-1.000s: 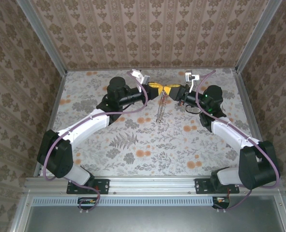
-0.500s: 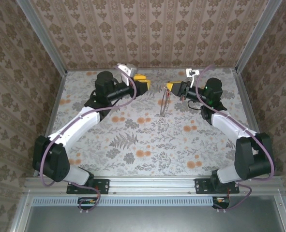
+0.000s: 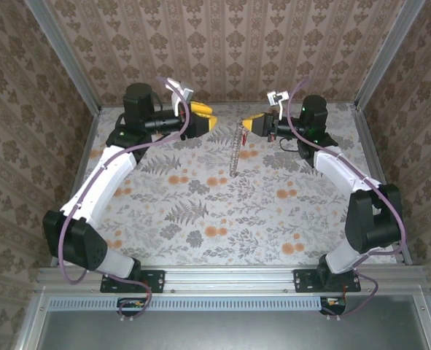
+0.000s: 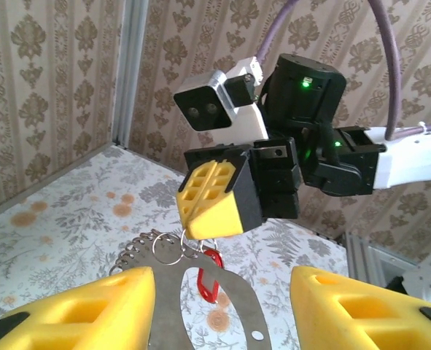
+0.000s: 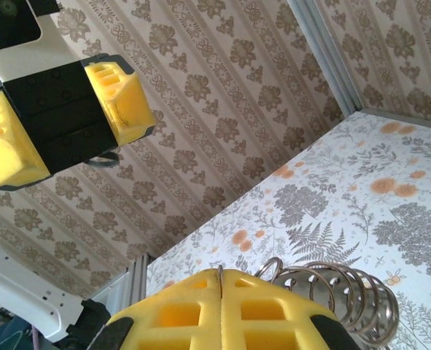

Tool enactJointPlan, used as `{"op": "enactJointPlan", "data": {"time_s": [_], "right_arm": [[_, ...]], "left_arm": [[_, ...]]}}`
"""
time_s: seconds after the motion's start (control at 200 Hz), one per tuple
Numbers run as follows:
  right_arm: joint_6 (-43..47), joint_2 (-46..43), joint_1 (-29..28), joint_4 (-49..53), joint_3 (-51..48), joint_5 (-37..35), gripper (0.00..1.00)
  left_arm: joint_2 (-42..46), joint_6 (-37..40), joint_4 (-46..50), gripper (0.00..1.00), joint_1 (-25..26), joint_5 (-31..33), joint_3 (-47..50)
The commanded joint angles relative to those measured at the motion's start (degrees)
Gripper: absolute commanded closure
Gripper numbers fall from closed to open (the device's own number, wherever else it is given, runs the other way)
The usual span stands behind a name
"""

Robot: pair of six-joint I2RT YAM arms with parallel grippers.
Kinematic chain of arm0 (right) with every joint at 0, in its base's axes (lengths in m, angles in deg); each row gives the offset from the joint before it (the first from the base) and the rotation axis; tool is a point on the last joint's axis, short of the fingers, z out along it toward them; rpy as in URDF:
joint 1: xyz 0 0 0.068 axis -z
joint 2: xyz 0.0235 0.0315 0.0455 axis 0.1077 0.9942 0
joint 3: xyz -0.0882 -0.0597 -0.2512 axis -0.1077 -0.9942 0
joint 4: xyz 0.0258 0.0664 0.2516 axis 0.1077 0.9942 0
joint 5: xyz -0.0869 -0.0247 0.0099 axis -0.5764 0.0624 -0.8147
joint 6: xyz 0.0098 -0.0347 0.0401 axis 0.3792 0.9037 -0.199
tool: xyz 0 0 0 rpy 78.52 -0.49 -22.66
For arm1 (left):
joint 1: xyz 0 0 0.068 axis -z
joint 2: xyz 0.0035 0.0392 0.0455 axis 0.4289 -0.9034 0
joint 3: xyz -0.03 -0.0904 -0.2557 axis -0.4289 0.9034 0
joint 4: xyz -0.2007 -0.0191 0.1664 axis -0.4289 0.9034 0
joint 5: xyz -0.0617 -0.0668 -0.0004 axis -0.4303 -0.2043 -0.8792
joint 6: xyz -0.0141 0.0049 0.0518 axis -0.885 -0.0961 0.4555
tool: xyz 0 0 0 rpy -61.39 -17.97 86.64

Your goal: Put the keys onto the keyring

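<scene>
We see the keyring [image 3: 235, 149] hanging from the right end effector [image 3: 253, 122], above the counter [image 3: 200, 211]; the left end effector [image 3: 206, 117] sits apart to its left.

No word, label, brand or number can be read; the wall [image 3: 222, 51] and floor [image 3: 273, 219] carry only printed ornament (flowers and leaves, no lettering).

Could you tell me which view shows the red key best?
The left wrist view: the red key hangs close and sharp at the keyring, below the shut right jaws. From the top external view the key is too small to tell; the right wrist view catches the keyring's wire loops.
</scene>
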Motion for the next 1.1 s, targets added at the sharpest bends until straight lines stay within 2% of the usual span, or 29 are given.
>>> {"op": "enactJointPlan", "data": {"time_s": [0.0, 0.32, 0.48, 0.855, 1.095], "right_arm": [[-0.77, 0.78, 0.07, -0.48, 3.18, 2.58, 1.0], [-7.55, 2.67, -0.2, -4.52, 3.15, 0.94, 1.0], [-9.34, 3.55, -0.52, -2.96, 5.56, 0.72, 1.0], [-7.72, 2.32, -1.73, 0.84, 8.01, 0.89, 1.0], [-6.31, 1.94, -1.82, 1.08, 7.59, -0.4, 1.0]], "left_arm": [[-2.61, 2.03, 5.98, 0.48, -0.09, -7.41, -3.35], [-7.68, -1.47, 1.29, 0.47, 0.26, -10.83, -4.4], [-10.65, -2.68, -2.22, 0.49, 0.26, -12.67, -4.83], [-14.32, -9.48, -7.61, 0.55, 0.35, -15.21, -8.99], [-17.24, -9.83, -6.04, 0.57, 0.22, -15.65, -12.52]]}}
